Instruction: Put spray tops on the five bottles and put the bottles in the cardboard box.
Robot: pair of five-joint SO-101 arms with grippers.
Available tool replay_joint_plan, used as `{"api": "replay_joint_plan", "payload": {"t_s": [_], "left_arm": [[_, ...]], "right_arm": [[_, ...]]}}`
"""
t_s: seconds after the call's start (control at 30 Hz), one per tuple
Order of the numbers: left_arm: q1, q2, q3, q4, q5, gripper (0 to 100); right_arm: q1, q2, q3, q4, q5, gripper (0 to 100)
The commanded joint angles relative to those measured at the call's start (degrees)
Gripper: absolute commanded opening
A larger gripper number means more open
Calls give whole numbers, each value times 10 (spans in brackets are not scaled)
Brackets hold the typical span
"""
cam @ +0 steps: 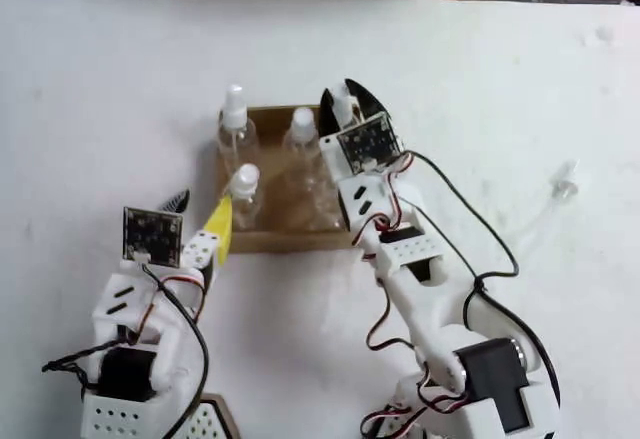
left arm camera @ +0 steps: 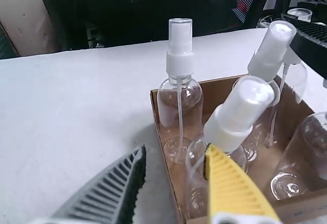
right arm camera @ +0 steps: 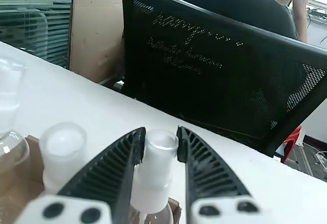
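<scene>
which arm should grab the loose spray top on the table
Right, likely: the loose spray top lies on its side of the table, far from the left gripper at the box. The right gripper must first release its bottle.

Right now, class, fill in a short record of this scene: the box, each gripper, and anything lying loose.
Cardboard box: on table, bottles standing inside
Right gripper: shut on a spray top at the box's far right corner
Left gripper: open, beside front-left bottle
Loose spray top: on table, outside box, right arm's side
</scene>
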Motion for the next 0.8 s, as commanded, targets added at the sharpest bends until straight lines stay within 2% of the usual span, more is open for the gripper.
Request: {"api": "replay_joint_plan", "payload": {"t_s": [0.0,0.2,0.6,0.77], "left_arm": [[9,-4,-31,-2,-6,177],[9,-4,-31,-2,-6,177],[9,-4,-31,-2,-6,177],[9,-4,-31,-2,-6,177]], "right_arm": [[-7,3,3,1,8,24],[-7,3,4,1,5,141],[-7,-40,4,8,4,141],[-15,-113,-21,121,4,144]]}}
